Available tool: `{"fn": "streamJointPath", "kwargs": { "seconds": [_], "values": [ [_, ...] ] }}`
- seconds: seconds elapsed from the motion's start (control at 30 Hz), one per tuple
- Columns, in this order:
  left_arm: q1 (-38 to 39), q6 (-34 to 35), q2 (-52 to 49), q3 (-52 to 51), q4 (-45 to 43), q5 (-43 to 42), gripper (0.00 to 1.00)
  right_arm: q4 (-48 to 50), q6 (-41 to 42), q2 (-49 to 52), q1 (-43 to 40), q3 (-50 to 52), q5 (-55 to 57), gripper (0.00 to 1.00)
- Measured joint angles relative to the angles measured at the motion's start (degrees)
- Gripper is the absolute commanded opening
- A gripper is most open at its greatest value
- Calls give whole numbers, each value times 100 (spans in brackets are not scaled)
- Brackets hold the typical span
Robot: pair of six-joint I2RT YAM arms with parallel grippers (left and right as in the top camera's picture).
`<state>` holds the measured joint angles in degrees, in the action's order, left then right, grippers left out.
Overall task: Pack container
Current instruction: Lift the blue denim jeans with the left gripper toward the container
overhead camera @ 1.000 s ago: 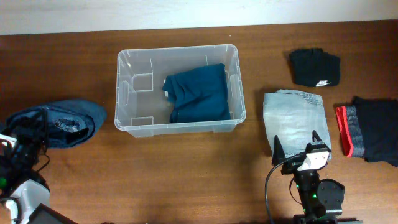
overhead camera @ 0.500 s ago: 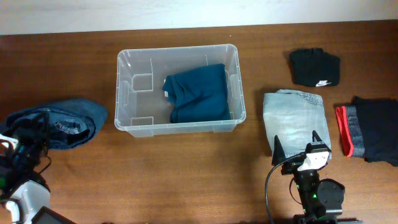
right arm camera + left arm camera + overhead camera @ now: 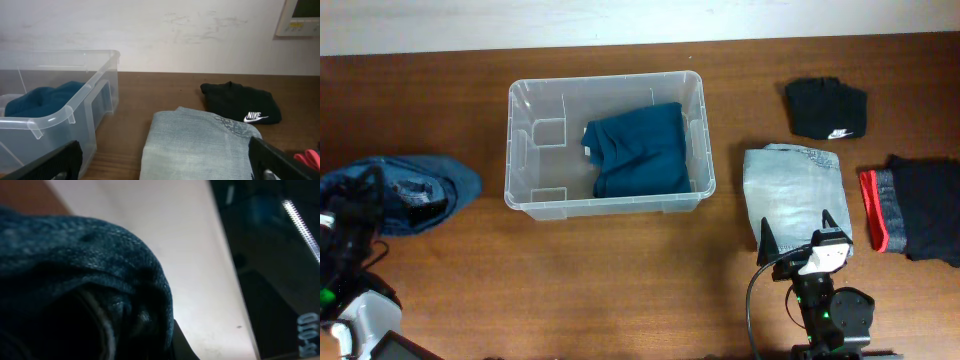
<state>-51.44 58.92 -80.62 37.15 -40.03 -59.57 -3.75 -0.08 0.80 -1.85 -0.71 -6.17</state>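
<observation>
Task thing: the container (image 3: 608,207) (image 3: 60,116) sat upright and open-topped on the worktop (image 3: 620,290), left of centre, toward the far edge.
Contents: 1 folded teal garment (image 3: 638,148) (image 3: 40,97) lay in the right half, against the right wall. The left half showed bare base and moulded notches.
Left arm: the left end effector (image 3: 362,200) sat above the worktop's left edge, in among the dark blue denim (image 3: 420,185) (image 3: 75,265). The end effector was clenched on the denim.
Left garment: the dark blue denim hung bunched from the left end effector, left of the container and apart from it. It filled most of the left wrist view, close to the lens.
Right arm: the right end effector (image 3: 796,222) (image 3: 164,145) was released, jaws spread wide, at the near end of the light denim (image 3: 795,180) (image 3: 200,140).
Right side: the light denim lay folded flat, near the container's right wall but apart. The black garment (image 3: 827,108) (image 3: 240,102), with a white logo, lay beyond it. The red-edged garment (image 3: 910,210) lay just beside it, at the right edge.
In the way: the container's right wall stood between the light denim and the teal garment. Its left wall stood between the dark blue denim and the bare half.
</observation>
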Motion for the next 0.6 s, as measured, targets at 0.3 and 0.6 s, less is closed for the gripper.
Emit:
{"fn": "streamJointPath", "kwargs": {
  "seconds": [0.3, 0.6],
  "values": [
    [7, 1281, -4, -9, -1766, -433, 1, 0, 7, 0, 0, 0, 0, 99],
    [9, 2990, -7, 4, -4441, -859, 1, 0, 2, 0, 0, 0, 0, 99]
  ]
}}
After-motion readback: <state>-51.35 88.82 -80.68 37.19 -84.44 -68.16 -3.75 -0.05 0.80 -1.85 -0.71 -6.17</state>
